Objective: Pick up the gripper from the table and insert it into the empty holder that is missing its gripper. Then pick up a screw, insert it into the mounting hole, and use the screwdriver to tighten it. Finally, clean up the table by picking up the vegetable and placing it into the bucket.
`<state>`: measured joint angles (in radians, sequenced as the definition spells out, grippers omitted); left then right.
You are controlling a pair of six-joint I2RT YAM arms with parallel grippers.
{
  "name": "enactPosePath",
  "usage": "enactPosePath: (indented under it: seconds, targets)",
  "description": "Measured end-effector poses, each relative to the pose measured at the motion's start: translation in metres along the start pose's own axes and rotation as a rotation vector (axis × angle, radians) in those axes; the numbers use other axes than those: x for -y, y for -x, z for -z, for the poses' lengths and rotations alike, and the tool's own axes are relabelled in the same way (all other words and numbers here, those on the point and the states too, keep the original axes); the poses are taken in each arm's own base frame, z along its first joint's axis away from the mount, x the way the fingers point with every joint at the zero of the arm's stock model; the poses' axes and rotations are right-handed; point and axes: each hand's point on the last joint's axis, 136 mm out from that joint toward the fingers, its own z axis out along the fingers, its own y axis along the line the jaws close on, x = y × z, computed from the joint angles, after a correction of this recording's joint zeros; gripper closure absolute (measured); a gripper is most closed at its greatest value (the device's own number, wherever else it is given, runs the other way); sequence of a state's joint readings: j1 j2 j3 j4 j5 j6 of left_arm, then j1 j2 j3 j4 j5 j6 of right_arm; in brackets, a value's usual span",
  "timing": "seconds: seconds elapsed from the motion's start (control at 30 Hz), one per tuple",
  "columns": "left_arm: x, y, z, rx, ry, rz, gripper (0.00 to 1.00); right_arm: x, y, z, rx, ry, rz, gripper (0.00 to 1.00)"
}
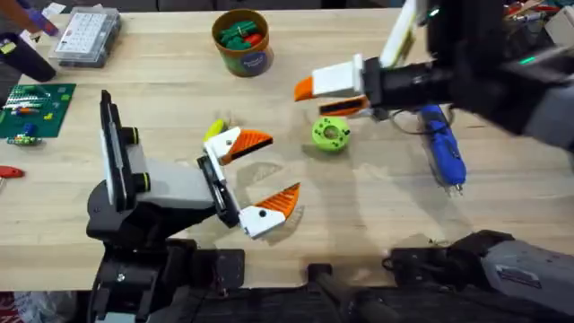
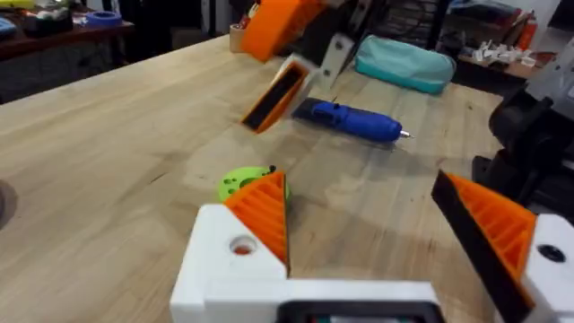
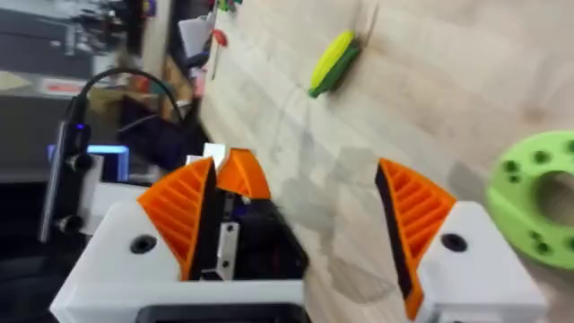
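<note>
Blue pen-shaped electric screwdriver [image 1: 443, 148] lying flat on the pale wooden table [image 1: 377, 215], just beside the right gripper [image 1: 325, 96], jaws spread and empty. Round green disc [image 1: 331, 135] close under that gripper. Brown bucket [image 1: 241, 40] at the far edge. Left gripper [image 1: 260, 175] parted, empty.

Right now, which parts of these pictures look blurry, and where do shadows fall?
Overhead: the right arm rises close under the camera, large, dark and smeared, while the bucket stays crisp. Left wrist: the blue screwdriver is sharp; the room behind is soft. Right wrist: soft shadows lie on the table.
</note>
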<state>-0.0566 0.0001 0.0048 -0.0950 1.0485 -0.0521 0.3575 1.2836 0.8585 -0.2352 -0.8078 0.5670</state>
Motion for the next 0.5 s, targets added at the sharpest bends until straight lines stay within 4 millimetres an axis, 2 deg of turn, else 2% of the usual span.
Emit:
enactPosePath:
  seconds: [0.07,0.1,0.4,0.5]
  targets:
    - [0.0,0.0,0.0,0.0,-0.001,0.0,0.015,0.002,0.0,0.014,0.004,-0.056,0.03,0.004]
    - [0.0,0.0,0.0,0.0,-0.003,0.0,0.013,0.009,-0.006,0.035,0.01,-0.154,0.072,0.005]
    - [0.0,0.0,0.0,0.0,-0.003,0.0,0.013,0.045,-0.047,0.094,-0.001,-0.53,0.147,0.005]
    - [0.0,0.0,0.0,0.0,-0.003,0.0,0.013,0.049,-0.056,0.109,0.001,-0.602,0.18,0.005]
